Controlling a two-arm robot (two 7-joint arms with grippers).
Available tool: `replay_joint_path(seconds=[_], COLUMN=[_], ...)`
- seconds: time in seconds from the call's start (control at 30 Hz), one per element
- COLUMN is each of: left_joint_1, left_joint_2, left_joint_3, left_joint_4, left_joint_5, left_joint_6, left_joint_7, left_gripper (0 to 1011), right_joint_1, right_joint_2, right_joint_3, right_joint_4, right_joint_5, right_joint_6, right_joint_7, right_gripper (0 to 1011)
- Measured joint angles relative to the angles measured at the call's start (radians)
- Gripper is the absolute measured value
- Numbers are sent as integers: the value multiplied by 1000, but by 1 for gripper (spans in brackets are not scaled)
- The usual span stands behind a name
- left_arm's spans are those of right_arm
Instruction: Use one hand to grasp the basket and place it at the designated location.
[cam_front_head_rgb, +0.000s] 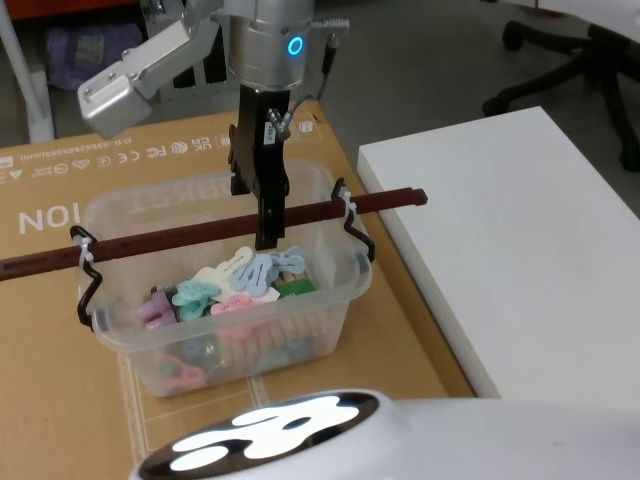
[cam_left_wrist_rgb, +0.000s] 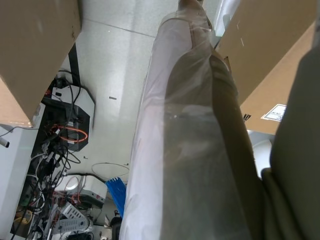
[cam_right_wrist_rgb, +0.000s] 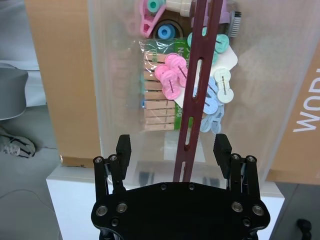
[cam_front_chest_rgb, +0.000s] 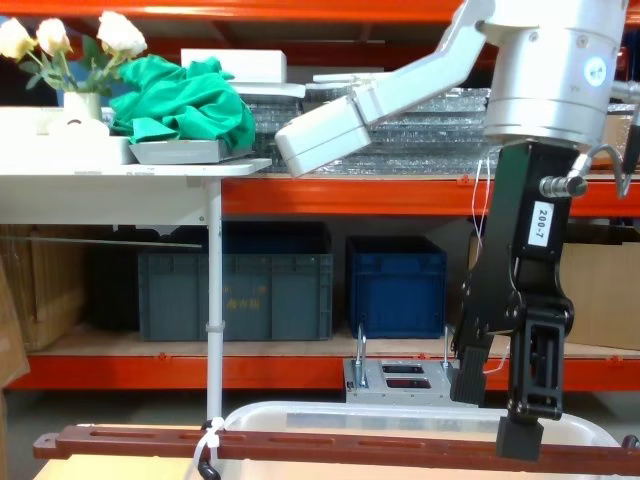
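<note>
The basket (cam_front_head_rgb: 130, 345) is a translucent tub standing on a cardboard box, with pastel clothes pegs (cam_front_head_rgb: 240, 280) inside. Its reddish-brown slotted handle (cam_front_head_rgb: 180, 233) stands raised across the tub on black pivots. My right gripper (cam_front_head_rgb: 255, 215) hangs straight down over the tub's middle, open, with one finger on each side of the handle. In the right wrist view the handle (cam_right_wrist_rgb: 197, 75) runs between the open fingers of the gripper (cam_right_wrist_rgb: 172, 145), untouched by either pad, above the basket (cam_right_wrist_rgb: 115, 75). The chest view shows the gripper (cam_front_chest_rgb: 495, 415) at the handle (cam_front_chest_rgb: 300, 443), above the basket's rim (cam_front_chest_rgb: 350, 412).
A white table (cam_front_head_rgb: 520, 230) stands right of the cardboard box (cam_front_head_rgb: 60, 180), and the handle's end reaches toward it. Office chairs (cam_front_head_rgb: 570, 60) stand behind. Shelving holds a blue crate (cam_front_chest_rgb: 395, 285) and a grey crate (cam_front_chest_rgb: 235, 295). The left wrist view shows plastic wrap (cam_left_wrist_rgb: 190, 150) beside cardboard.
</note>
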Motion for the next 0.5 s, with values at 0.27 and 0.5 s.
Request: replay_joint_path(seconds=[0.27, 0.5], left_joint_1=[0, 0], left_joint_2=[0, 0], left_joint_3=[0, 0], left_joint_4=[0, 0], left_joint_5=[0, 0], left_joint_6=[0, 0], left_joint_7=[0, 0], left_gripper=[0, 0], right_joint_1=[-7, -13], right_joint_2=[0, 1], right_joint_3=[2, 9], right_joint_4=[10, -4], right_joint_5=[32, 29], right_joint_6=[-17, -28], right_joint_7=[7, -8], right_gripper=[1000, 1000])
